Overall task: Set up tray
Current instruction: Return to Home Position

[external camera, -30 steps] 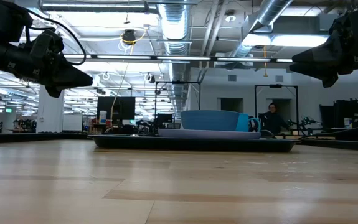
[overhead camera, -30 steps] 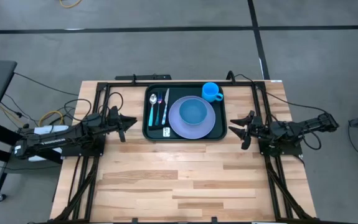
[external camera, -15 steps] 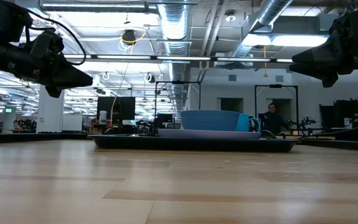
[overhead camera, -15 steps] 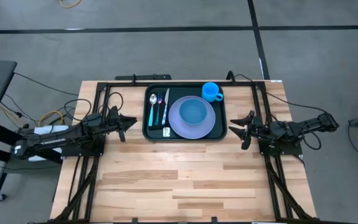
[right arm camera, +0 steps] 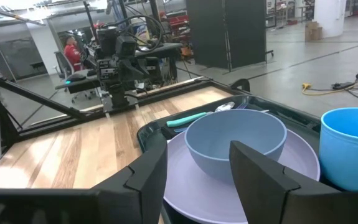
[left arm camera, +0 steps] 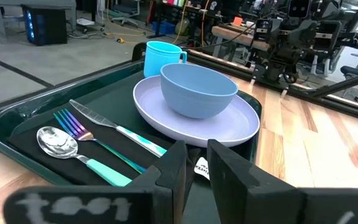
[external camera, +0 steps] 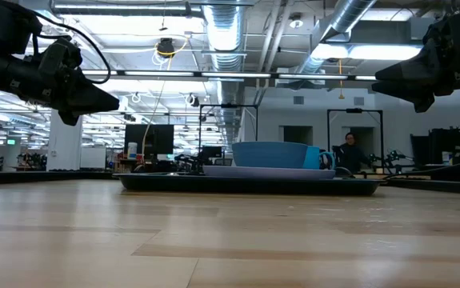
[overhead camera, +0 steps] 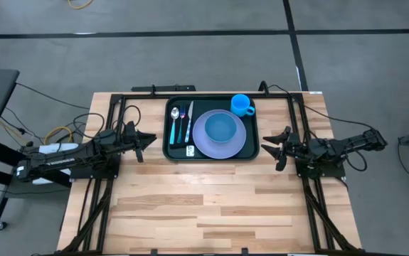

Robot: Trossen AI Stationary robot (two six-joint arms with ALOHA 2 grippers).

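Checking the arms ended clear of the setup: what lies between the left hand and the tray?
Only bare table: in the high view, a short strip of wood separates the left hand from the tray rim.

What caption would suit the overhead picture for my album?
Tray set with plate, bowl, cup and cutlery, flanked by the left gripper and right gripper, both empty.

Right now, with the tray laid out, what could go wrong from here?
The left gripper and right gripper hang off the short ends of the tray; a stray swing might knock it askew. The blue cup stands in a corner on the right gripper's side and could tip. The bowl sits on the plate and might slide if jolted.
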